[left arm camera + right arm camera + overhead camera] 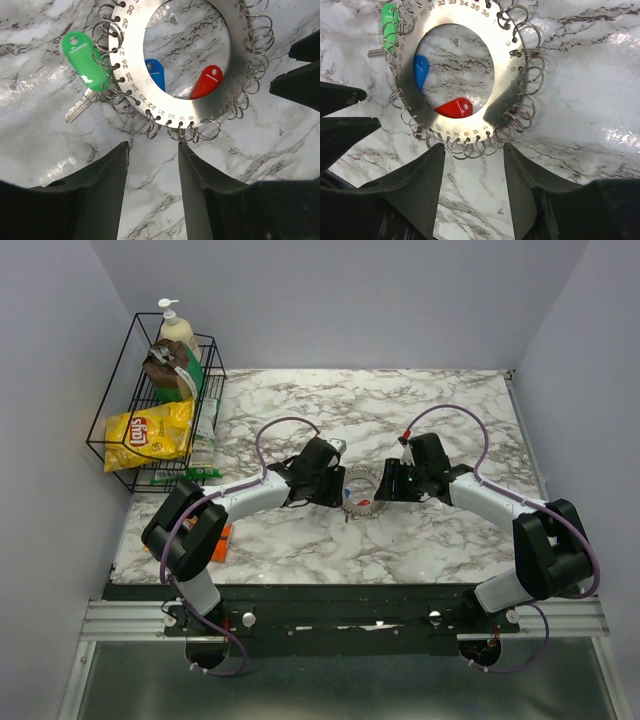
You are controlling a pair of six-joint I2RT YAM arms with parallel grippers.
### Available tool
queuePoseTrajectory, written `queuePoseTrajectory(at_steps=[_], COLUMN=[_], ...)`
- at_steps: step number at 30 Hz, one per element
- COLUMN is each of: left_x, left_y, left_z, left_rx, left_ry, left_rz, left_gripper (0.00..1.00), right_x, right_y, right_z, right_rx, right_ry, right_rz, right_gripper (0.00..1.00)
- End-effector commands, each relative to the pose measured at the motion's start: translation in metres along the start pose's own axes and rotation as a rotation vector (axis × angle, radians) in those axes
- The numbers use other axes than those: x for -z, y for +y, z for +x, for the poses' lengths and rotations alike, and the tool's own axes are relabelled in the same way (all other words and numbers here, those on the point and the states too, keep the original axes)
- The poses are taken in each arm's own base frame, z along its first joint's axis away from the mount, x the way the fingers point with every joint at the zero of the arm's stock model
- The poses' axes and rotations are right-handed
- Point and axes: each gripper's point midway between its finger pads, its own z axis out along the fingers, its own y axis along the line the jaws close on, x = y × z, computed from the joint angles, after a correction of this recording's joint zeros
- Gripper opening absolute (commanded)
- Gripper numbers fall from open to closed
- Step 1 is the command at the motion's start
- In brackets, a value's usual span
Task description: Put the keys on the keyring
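Keys (85,67) lie right at the keyring (200,107), which rests flat on the marble table (440,410) between our two arms. The green key sits at the ring's outer edge, its head among the small split rings (260,40) and its silver blade pointing away. A blue head (156,74) and a red head (206,82) show through the central hole, partly tucked under the metal plate. We cannot tell whether any of them is already threaded.

Our left gripper (152,150) has its jaws apart with nothing between them, just short of the near rim. Our right gripper (474,150) is likewise spread and empty at the opposite rim.

To do this step well, we judge that one gripper should pin the plate while the other takes a key by its plastic head, coming in low so the split rings do not snag a finger.

Room is tightest between the two grippers, which face each other across the ring. The table beyond and to the right is open marble, and the wire basket (120,440) at the far left corner stands well apart.
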Motion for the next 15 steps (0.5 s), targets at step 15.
queuePoseTrajectory(at_steps=[15], left_x=[-0.006], left_y=[0.012], left_z=[-0.015], left_rx=[0.117], left_ry=[-0.028], left_rz=[0.082], left_gripper=[0.46], right_x=[0.003], right_y=[0.009], right_z=[-0.004], right_rx=[0.026], right_ry=[0.0], right_rz=[-0.031], right_gripper=[0.59])
